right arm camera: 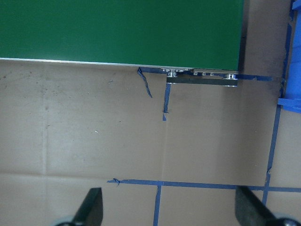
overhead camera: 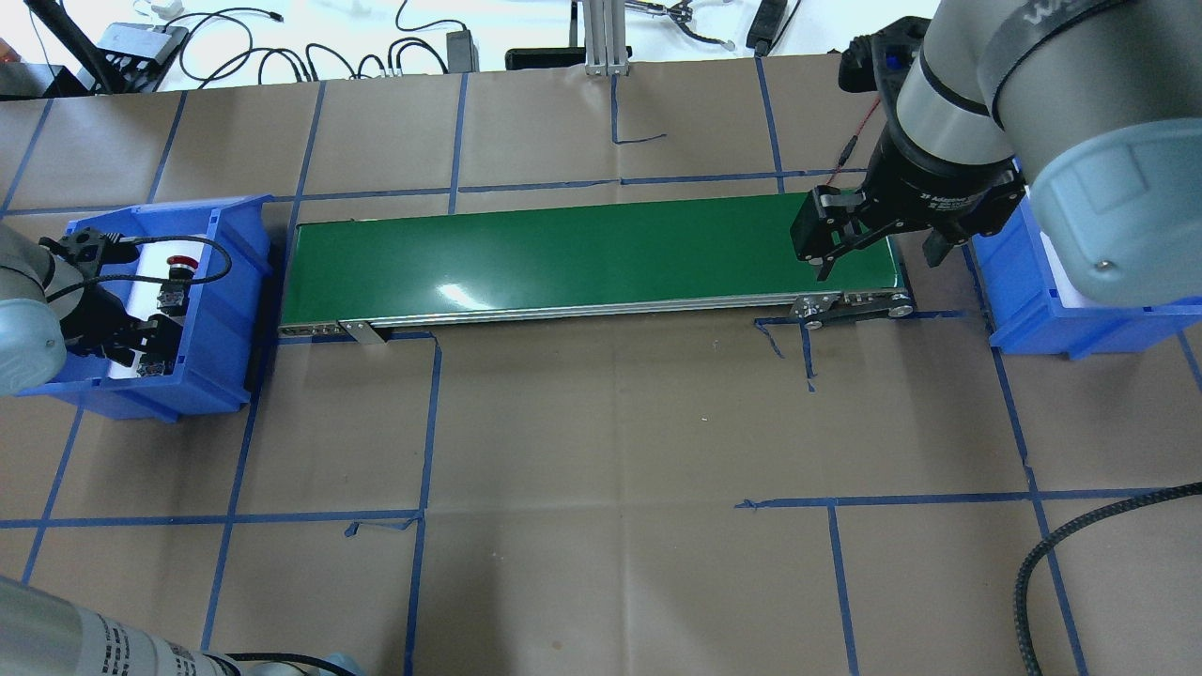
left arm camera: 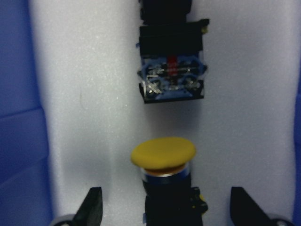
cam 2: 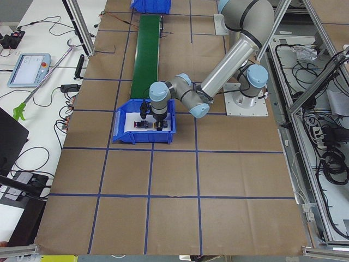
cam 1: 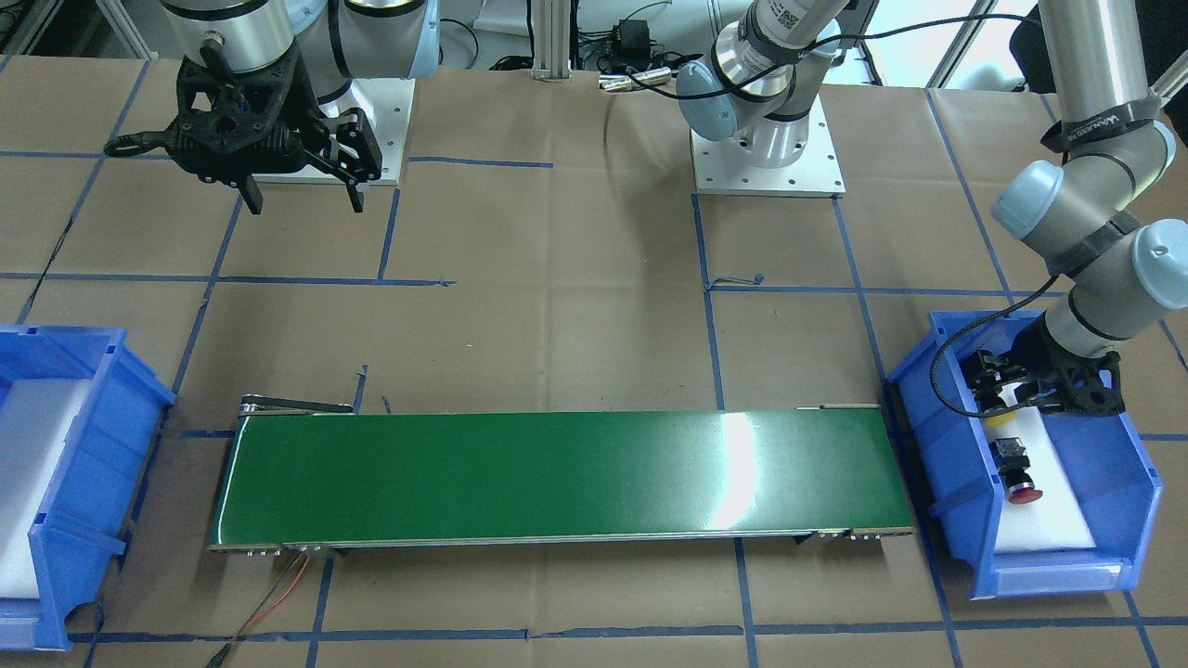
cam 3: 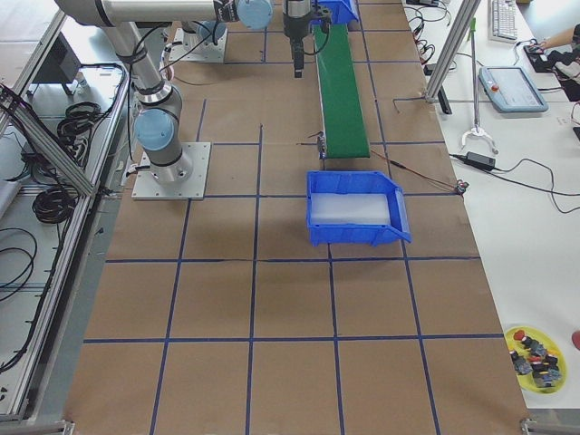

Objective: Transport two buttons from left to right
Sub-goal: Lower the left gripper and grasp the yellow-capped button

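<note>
Left wrist-mounted view: the left gripper (left arm camera: 167,207) is spread wide and low inside a blue bin (cam 1: 1137,478). Its fingers (left arm camera: 94,207) stand on both sides of the yellow button (left arm camera: 163,153), which lies on white foam (left arm camera: 84,94). They seem not to touch it, but the picture's lower edge cuts this part. Just ahead of the yellow cap lies the red button (left arm camera: 171,70), its black-grey body turned toward the gripper. The right gripper (right arm camera: 167,207) hangs also wide open above the table (right arm camera: 94,141), and the end of the green conveyor belt (right arm camera: 122,28) is ahead of its fingertips.
</note>
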### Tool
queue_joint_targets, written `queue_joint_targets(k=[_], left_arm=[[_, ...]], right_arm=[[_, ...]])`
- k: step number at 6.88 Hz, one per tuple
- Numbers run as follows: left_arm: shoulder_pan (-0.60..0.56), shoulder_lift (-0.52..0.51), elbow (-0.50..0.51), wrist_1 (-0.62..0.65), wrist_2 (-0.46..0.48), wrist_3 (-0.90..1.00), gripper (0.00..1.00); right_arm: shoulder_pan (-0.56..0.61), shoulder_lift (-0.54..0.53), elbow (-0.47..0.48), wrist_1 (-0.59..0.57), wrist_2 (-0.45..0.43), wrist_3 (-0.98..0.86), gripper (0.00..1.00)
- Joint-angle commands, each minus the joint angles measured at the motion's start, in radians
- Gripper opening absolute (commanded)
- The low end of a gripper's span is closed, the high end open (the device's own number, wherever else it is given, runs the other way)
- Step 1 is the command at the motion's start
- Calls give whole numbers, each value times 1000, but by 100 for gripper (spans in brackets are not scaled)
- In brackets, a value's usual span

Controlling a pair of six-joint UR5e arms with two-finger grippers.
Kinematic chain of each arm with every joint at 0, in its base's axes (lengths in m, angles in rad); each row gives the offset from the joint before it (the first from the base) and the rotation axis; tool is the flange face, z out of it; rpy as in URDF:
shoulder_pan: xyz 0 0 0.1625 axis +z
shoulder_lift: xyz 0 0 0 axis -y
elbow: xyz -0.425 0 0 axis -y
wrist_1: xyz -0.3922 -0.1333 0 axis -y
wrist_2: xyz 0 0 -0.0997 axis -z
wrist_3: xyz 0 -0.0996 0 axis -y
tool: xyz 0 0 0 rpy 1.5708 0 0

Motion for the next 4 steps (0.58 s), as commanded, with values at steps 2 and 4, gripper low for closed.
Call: queue_joint_targets(k=[2,4], left_arm=[[-1,9,11,-12,2,-16,15],[-4,32,48,-61,1,-24,12]], right_arm=[[0,2,0,0,2,0,100],[0,2,0,0,2,0,100]])
